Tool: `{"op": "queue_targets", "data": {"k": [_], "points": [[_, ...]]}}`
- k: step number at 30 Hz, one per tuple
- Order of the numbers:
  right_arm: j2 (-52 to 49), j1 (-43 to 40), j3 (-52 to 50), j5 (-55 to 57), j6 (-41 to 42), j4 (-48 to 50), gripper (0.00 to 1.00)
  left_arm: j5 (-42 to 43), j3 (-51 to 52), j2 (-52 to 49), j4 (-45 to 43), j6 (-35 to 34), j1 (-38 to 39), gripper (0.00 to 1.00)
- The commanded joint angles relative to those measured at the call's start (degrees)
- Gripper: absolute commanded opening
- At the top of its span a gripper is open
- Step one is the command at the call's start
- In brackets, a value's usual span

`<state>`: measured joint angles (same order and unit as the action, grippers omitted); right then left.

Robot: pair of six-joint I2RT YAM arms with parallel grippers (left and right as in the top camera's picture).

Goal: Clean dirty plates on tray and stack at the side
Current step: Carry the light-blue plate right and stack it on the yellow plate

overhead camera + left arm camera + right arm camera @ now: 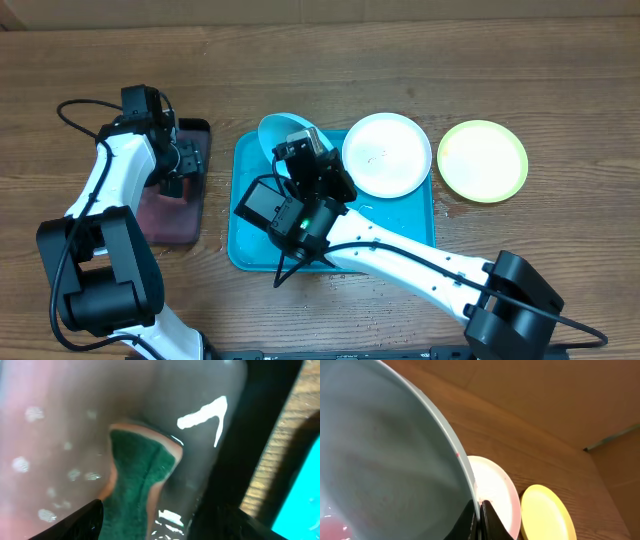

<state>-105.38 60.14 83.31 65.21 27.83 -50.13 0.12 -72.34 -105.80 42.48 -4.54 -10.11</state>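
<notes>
- Overhead: shows right gripper (297,147) with jaws clamped on rim of light blue plate (280,128), tipped up on edge over back-left corner of turquoise tray (400,228).
- Same view: puts white plate (387,155) at tray's back-right corner, overhanging the rim. Puts lime-green plate (482,160) off the tray on the table (560,80), just beside the white one. Places left gripper (178,160) over dark tray (165,215), well apart from all plates.
- Left wrist: shows green sponge (137,475) lying in wet pinkish bottom of dark tray, one finger either side of it. Cannot tell whether jaws pinch the sponge or stand free.
- Right wrist: confirms thin rim of light blue plate pinched tight by the jaws. Shows red speck (456,453) on that rim, so not clean yet.
- Handling, judged: looks light, stiff, thin plastic, not fragile. Probably wet and slick. Best taken at the rim with a deep bite, as here. Needs a firm clamp, since a wiping push on the face would likely lever the plate round in an edge grip.
</notes>
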Motion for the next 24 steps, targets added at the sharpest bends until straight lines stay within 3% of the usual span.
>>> {"op": "queue_targets", "data": {"k": [1, 4, 5, 7, 15, 24], "points": [[2.8, 0.1, 1.2, 2.1, 0.6, 0.4, 0.04, 3.8, -0.9, 1.5, 0.4, -0.8, 0.5, 0.73], [2.8, -0.2, 1.2, 5.4, -0.2, -1.7, 0.04, 4.0, -0.9, 1.5, 0.7, -0.8, 0.5, 0.74], [3.2, -0.8, 1.2, 3.6, 4.7, -1.3, 0.04, 4.0, -0.9, 1.5, 0.8, -0.8, 0.5, 0.74], [3.5, -0.8, 1.2, -2.4, 2.5, -0.6, 0.04, 3.9, -0.9, 1.5, 1.0, -0.6, 0.5, 0.74], [3.7, -1.8, 1.2, -4.6, 3.9, -1.6, 0.04, 4.0, -0.9, 1.5, 1.0, -0.6, 0.5, 0.74], [6.1, -12.8, 1.2, -23.0, 11.5, -2.1, 0.04, 4.0, -0.9, 1.5, 1.0, -0.6, 0.5, 0.75]]}}
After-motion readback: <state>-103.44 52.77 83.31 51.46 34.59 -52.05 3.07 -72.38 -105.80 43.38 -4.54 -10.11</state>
